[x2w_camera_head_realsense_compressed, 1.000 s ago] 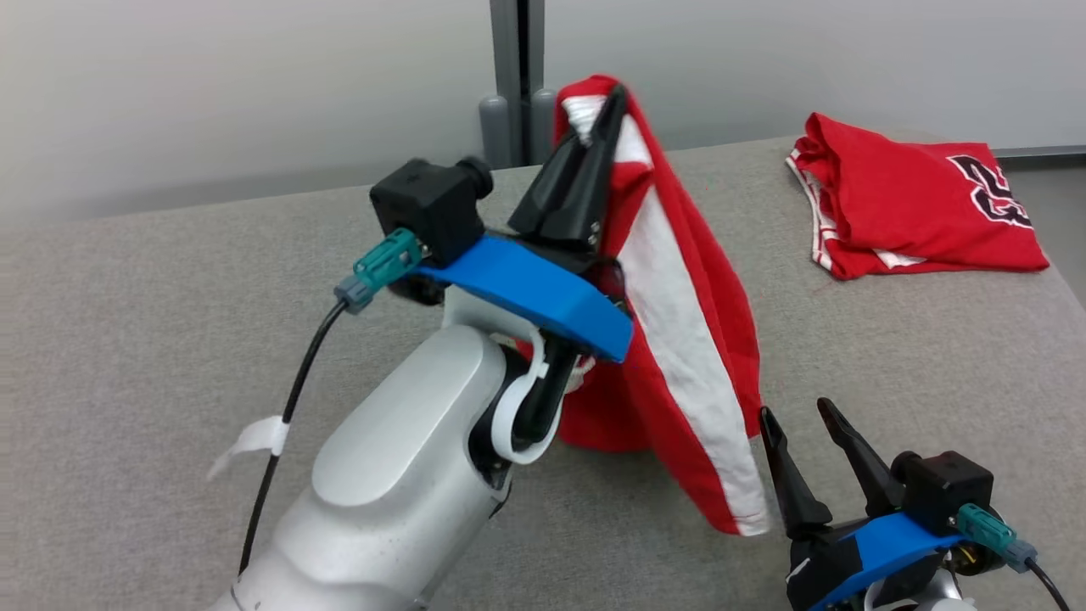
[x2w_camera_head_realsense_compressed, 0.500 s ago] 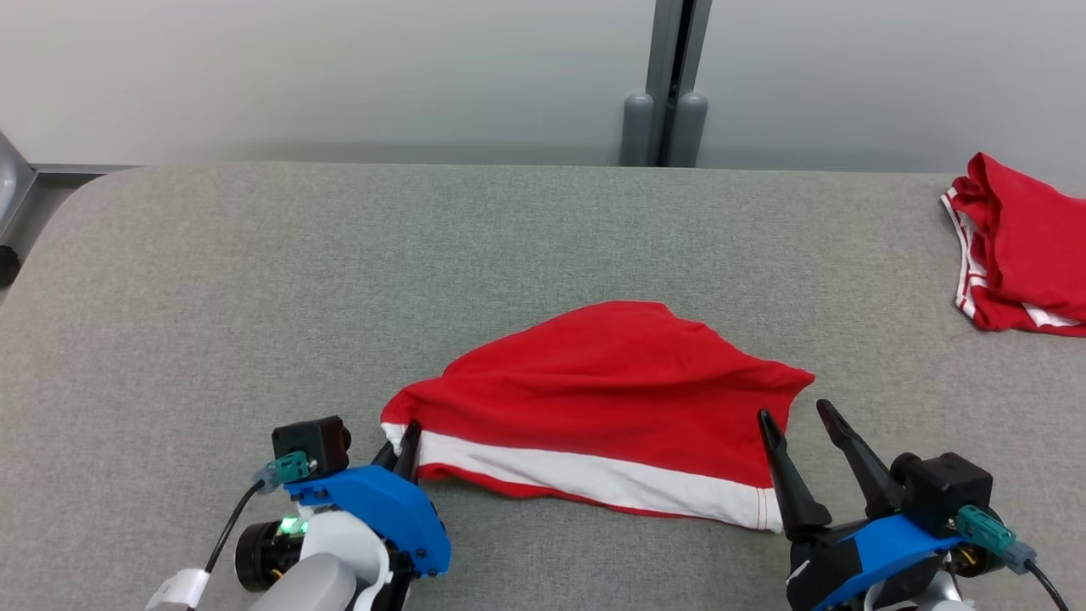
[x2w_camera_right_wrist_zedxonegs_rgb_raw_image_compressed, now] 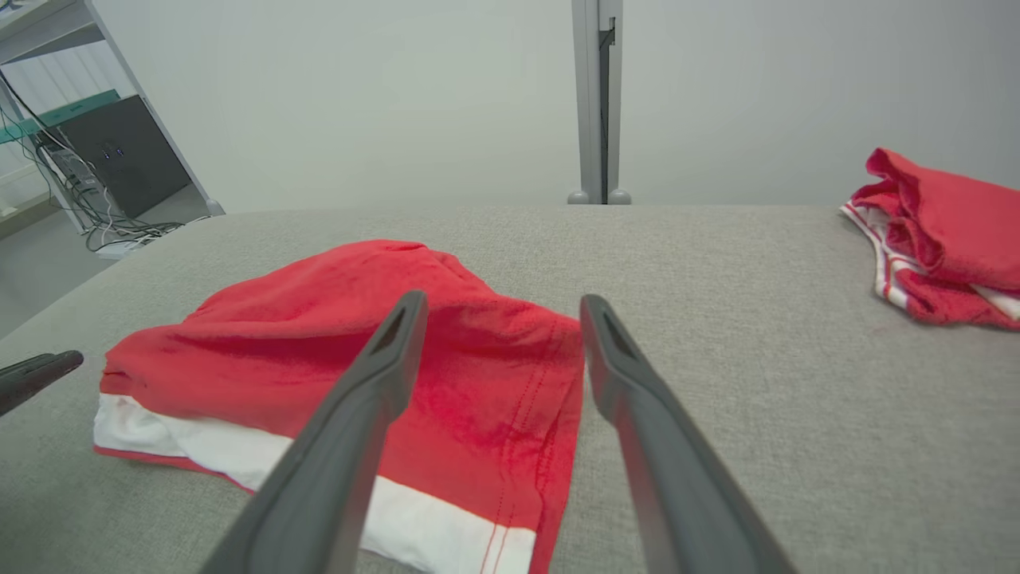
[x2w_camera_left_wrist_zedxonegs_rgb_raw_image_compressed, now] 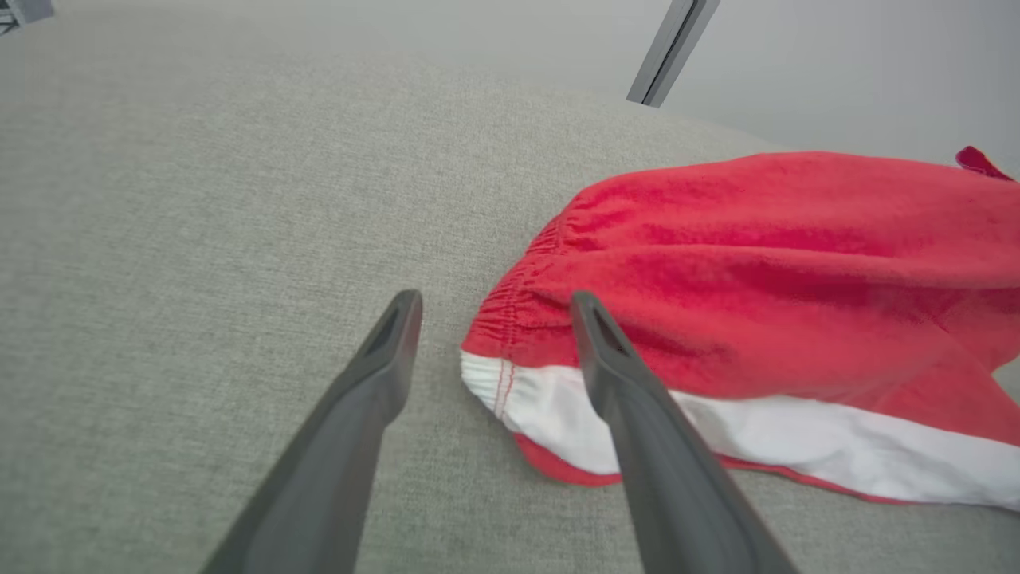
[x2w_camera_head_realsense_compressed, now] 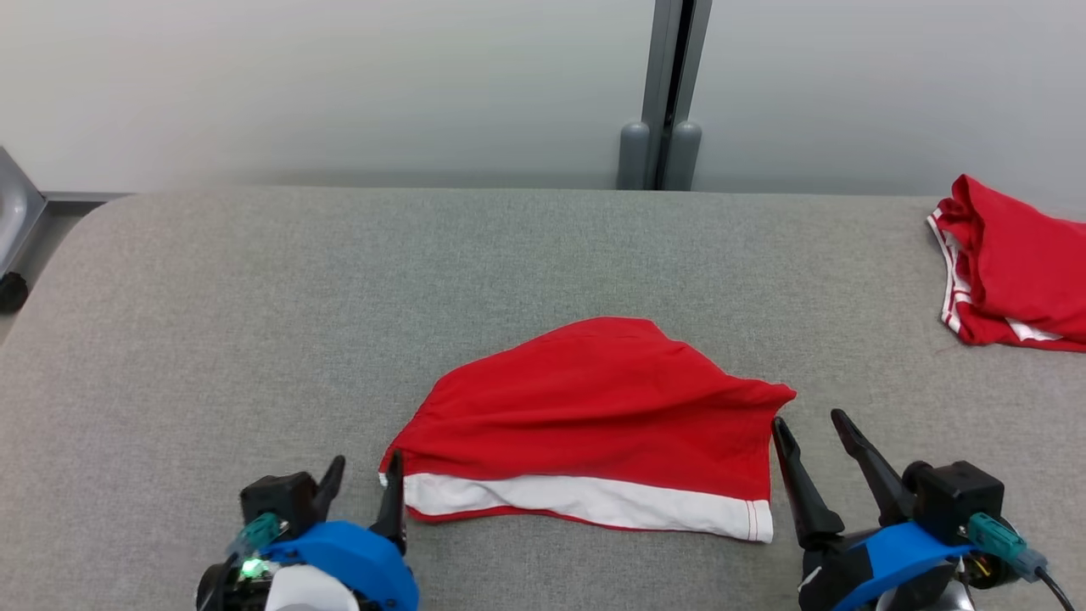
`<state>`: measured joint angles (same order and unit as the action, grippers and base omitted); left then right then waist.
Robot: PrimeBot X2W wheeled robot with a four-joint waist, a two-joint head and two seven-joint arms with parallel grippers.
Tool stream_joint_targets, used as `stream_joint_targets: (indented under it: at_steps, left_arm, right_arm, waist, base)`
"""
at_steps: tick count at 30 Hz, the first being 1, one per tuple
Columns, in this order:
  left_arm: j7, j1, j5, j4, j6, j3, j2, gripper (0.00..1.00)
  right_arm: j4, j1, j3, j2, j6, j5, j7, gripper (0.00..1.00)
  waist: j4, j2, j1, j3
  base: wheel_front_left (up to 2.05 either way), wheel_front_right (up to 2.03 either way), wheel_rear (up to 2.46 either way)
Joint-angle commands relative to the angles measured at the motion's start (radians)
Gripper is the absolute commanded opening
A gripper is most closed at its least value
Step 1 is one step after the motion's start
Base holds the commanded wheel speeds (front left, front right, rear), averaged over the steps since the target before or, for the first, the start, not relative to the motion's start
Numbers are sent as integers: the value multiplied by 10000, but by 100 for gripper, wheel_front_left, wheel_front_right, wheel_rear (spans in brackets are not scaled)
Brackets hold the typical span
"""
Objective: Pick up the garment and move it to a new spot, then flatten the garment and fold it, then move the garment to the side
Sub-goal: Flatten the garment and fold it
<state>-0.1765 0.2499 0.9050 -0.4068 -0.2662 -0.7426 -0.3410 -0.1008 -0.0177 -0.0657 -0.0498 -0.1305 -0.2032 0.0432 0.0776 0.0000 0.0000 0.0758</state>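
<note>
While loose on table [x2w_camera_head_realsense_compressed: 212,339], garment [x2w_camera_head_realsense_compressed: 594,416] between open left claw [x2w_camera_head_realsense_compressed: 368,458] and open right claw [x2w_camera_head_realsense_compressed: 808,417].

My jaws are long, tapered dark fingers [x2w_camera_head_realsense_compressed: 797,488] on blue mounts [x2w_camera_head_realsense_compressed: 899,550]; behind each sits a black camera block [x2w_camera_head_realsense_compressed: 954,501] with a teal connector [x2w_camera_head_realsense_compressed: 987,531].

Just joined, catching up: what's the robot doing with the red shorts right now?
The robot is partway through handling the red shorts, which lie loosely spread but still wrinkled on the grey table, white band nearest the robot. The left tool is open at the shorts' left corner and the right tool is open beside their right edge; neither grips the cloth. No fold is made yet. Another red garment sits folded at the far right.
</note>
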Motion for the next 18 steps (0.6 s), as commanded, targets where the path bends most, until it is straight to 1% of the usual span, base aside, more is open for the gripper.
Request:
stream_joint_targets:
  at_steps: [1, 2, 4, 5, 6, 8, 13, 14, 15, 16, 17, 18]
  left_arm:
    - [-299, -181, -75, 117, 86, 153, -141, 100]
    - [-465, -262, -95, 168, 83, 268, -216, 100]
    - [-724, -404, -239, 395, 234, 526, -351, 100]
    - [-802, -510, -272, 531, 274, 757, -371, 100]
    - [-843, -629, -330, 707, 408, 950, -387, 100]
    - [-887, -744, -803, 1167, 563, 1616, -461, 100]
    - [-888, -1670, -2245, 2053, 1009, 3122, -228, 100]
    - [-888, -1670, -2245, 2053, 1009, 3122, -228, 100]
    - [-888, -1996, -2726, 2206, 1191, 3476, -119, 100]
    - [-889, -2145, -2975, 2288, 1280, 3636, -77, 100]
    - [-889, -2145, -2975, 2288, 1280, 3636, -77, 100]
    - [-890, -2454, -3327, 2360, 1402, 3928, 1, 100]
  right_arm:
    - [77, 131, 91, -17, -5, 77, -44, 100]
    - [111, 192, 159, -17, -5, 98, -62, 100]
    - [178, 304, 302, -17, -3, 122, -120, 100]
    - [221, 354, 361, -16, -5, 127, -123, 100]
    - [257, 410, 424, -16, -5, 131, -138, 100]
    - [306, 497, 574, -19, -5, 120, -189, 100]
    - [327, 692, 802, -14, -5, -9, -216, 100]
    - [327, 692, 802, -14, -5, -9, -216, 100]
    - [305, 711, 868, -19, -5, -50, -225, 100]
    - [294, 737, 879, -17, -5, -72, -222, 100]
    - [294, 737, 879, -17, -5, -72, -222, 100]
    - [277, 782, 908, -17, -5, -89, -236, 100]
  waist:
    - [-40, 0, 0, -125]
    - [-37, 0, 0, -173]
    - [-14, 0, 0, -284]
    - [3, 0, 0, -342]
    - [21, 0, 0, -401]
    - [60, 0, 0, -494]
    - [92, 0, 0, -748]
    - [92, 0, 0, -748]
    - [77, 0, 0, -828]
    - [67, 0, 0, -853]
    - [67, 0, 0, -853]
    - [42, 0, 0, -903]
  base:
    - [0, 0, 0]
    - [0, 0, 0]
    - [0, 0, 0]
    - [0, 0, 0]
    - [0, 0, 0]
    - [0, 0, 0]
    - [0, 0, 0]
    - [0, 0, 0]
    - [0, 0, 0]
    - [0, 0, 0]
    - [0, 0, 0]
    - [0, 0, 0]
